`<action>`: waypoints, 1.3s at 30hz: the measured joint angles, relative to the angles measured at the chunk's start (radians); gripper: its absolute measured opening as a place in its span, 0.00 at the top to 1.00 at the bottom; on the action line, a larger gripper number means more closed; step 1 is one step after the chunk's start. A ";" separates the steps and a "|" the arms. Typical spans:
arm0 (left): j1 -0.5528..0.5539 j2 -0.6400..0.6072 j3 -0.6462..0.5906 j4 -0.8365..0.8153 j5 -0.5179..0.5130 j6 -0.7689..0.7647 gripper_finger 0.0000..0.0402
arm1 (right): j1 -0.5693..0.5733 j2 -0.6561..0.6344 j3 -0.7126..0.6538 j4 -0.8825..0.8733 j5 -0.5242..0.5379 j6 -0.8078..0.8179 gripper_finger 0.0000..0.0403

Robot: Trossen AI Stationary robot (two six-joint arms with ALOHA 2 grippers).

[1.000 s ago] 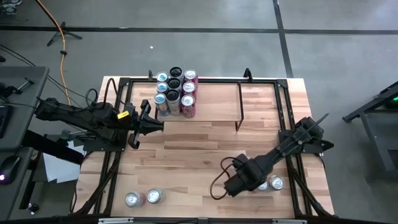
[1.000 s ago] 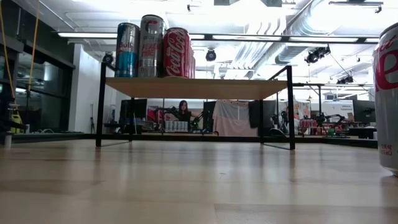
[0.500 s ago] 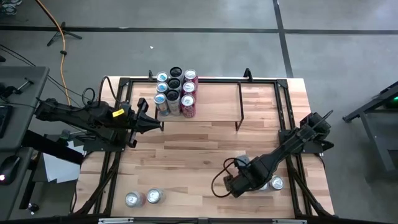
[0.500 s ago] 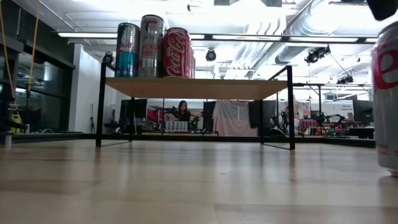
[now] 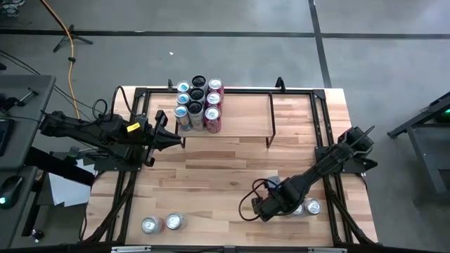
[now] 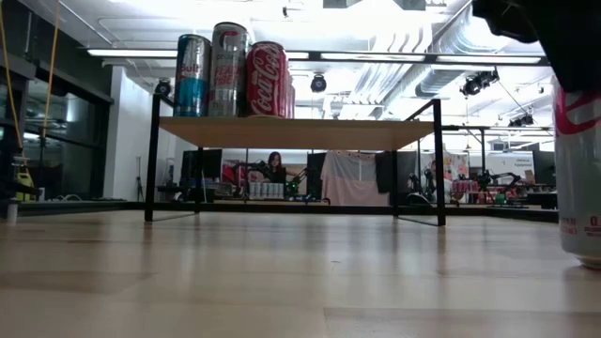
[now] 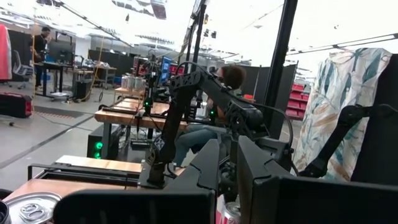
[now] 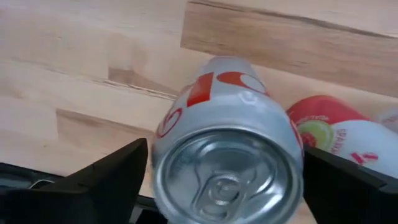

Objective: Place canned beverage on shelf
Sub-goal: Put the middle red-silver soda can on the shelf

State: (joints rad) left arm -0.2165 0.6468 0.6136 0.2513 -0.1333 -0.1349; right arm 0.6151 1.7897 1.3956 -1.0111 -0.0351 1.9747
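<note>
A silver can with red lettering (image 8: 227, 162) stands upright on the table near its right front; the low view shows it at the right edge (image 6: 577, 169). My right gripper (image 8: 227, 186) is open and points down, one finger on each side of the can's top. In the high view this gripper (image 5: 269, 205) hides the can. The shelf (image 5: 242, 116) stands at the far side on thin black legs, with several cans (image 5: 198, 104) at its left end. My left gripper (image 5: 179, 138) hovers shut by the shelf's left end, holding nothing. My right gripper's fingers (image 8: 106, 180) stand on either side of the silver can's upper rim (image 8: 163, 146), coming from above. I cannot tell whether they touch it. The can stands upright on the table.
A red can with a lime picture (image 8: 336, 130) stands right beside the silver one, and two can tops (image 5: 311, 207) show by the gripper. Two more cans (image 5: 162, 223) stand near the left front. The shelf's right part is bare plank (image 6: 357, 131).
My right gripper has come down over the silver can and rolled about its pointing line. In the low view its dark body has dropped into the picture above the can. The can has shifted slightly to the left and turned a little in the low view.
</note>
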 joint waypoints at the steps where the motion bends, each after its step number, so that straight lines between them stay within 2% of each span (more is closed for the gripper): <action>1: 0.000 0.000 0.000 -0.001 0.000 0.000 1.00 | 0.000 0.000 -0.005 0.006 0.000 -0.002 0.11; 7: 0.000 0.000 0.000 -0.001 -0.003 0.003 1.00 | 0.000 -0.001 0.053 -0.040 -0.045 -0.178 0.30; 11: 0.000 0.000 0.000 0.000 -0.008 0.022 1.00 | -0.021 -0.039 0.165 -0.125 -0.058 -0.389 0.30; 14: 0.000 0.000 0.000 0.000 -0.009 0.024 1.00 | -0.071 -0.069 0.301 -0.237 -0.053 -0.609 0.30; 20: 0.000 0.000 0.000 0.001 -0.009 0.042 1.00 | -0.252 -0.075 0.624 -0.529 -0.049 -1.042 0.30; 25: 0.000 0.000 0.000 0.001 -0.016 0.042 1.00 | -0.467 -0.074 0.769 -0.557 -0.039 -1.345 0.30; 32: 0.000 0.000 -0.001 0.031 -0.050 0.016 1.00 | -0.720 -0.028 0.815 -0.562 -0.047 -1.848 0.30; 36: -0.001 0.000 -0.001 0.078 -0.061 -0.025 1.00 | -0.804 0.010 0.815 -0.561 -0.090 -2.108 0.30; 39: -0.001 0.001 -0.001 0.119 -0.062 -0.054 1.00 | -0.841 0.046 0.814 -0.561 -0.091 -2.221 0.30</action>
State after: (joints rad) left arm -0.2173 0.6476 0.6125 0.3700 -0.1955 -0.1892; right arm -0.2257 1.8352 2.2093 -1.5723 -0.1258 -0.2463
